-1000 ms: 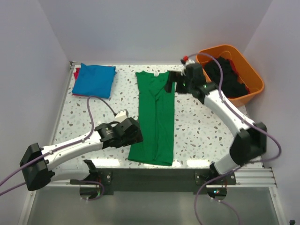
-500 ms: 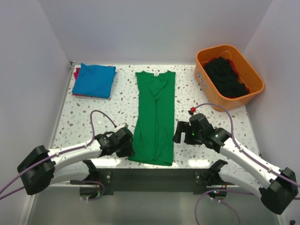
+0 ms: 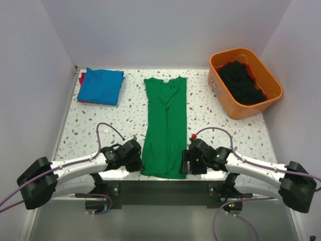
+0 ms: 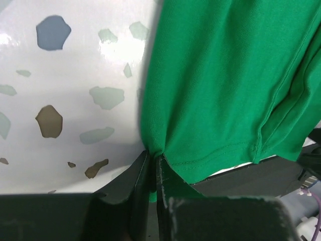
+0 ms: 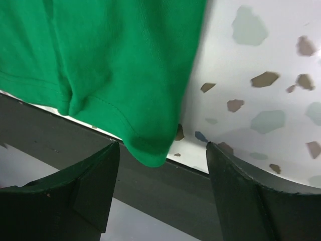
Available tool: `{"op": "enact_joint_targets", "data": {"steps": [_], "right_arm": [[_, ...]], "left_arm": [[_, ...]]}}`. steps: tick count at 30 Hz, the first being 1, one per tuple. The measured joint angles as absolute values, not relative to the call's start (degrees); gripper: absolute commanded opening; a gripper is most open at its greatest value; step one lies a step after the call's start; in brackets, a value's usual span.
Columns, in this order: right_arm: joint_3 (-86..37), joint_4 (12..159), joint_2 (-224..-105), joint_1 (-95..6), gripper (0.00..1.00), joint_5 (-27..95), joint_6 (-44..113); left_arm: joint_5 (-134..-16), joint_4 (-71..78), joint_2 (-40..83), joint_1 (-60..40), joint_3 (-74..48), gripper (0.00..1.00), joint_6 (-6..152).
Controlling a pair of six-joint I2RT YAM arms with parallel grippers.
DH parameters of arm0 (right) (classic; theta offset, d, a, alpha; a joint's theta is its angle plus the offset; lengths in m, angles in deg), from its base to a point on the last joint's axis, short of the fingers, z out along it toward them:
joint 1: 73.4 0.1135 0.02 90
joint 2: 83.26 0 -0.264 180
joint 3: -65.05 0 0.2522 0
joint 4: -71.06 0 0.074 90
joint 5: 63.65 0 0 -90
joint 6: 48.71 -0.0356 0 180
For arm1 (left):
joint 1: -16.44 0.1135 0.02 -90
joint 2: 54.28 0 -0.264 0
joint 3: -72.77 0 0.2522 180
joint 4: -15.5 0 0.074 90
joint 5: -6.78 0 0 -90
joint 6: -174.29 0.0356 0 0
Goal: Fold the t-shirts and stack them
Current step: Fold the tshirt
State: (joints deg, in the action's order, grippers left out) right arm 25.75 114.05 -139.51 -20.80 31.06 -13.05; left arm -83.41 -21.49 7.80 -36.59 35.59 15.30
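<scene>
We are looking at the green t-shirt (image 3: 165,125), which is lying flat down the middle of the table (image 3: 220,120) as a long narrow strip, its collar at the far end and its hem reaching the near edge. The near corners of the hem are hanging slightly over that edge.

At the near-left corner the left pincer (image 4: 152,160) is clenching the cloth: in the left wrist view its jaws are standing almost together, with a pinch of green hem running in between them.

At the near-right corner the right pincer (image 5: 163,148) is closing but still open: in the right wrist view its jaws are standing wide apart, and the rounded corner of the hem is sitting in the gap without touching either jaw.

Further out, in the far-left corner of the table, a folded blue t-shirt (image 3: 101,86) is resting on top of a red t-shirt (image 3: 81,79), of which we are seeing only a thin edge. At the far right an orange tub (image 3: 223,95) is holding a heap of black clothing (image 3: 242,83), well apart from the green t-shirt.
</scene>
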Motion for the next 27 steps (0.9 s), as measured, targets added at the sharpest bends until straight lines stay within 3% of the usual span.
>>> {"op": "enact_joint_targets", "data": {"steps": [3,4,5,11,19,27], "right_arm": [[25.93,112.31,-142.57,-18.16,0.64,31.08,-15.02],[25.91,111.45,-143.16,-17.63,0.56,31.13,-15.65],[25.91,110.65,-143.79,-17.3,0.42,31.35,-16.03],[25.91,109.25,-145.69,-16.12,0.01,31.37,-18.15],[20.55,116.09,-142.83,-15.93,0.0,26.97,-17.62],[10.85,118.27,-146.13,-17.13,0.0,18.08,-13.6]], "left_arm": [[-83.26,-21.07,7.26,-37.23,36.22,0.1,14.38],[-83.15,-20.87,7.19,-37.31,36.35,0.07,14.31],[-82.97,-20.68,7.21,-37.38,36.42,0.0,14.16],[-82.78,-20.44,7.35,-37.75,36.4,0.0,13.5],[-83.54,-23.63,7.85,-38.08,34.12,0.0,15.21],[-86.32,-27.06,14.97,-35.85,21.6,0.0,20.06]]}}
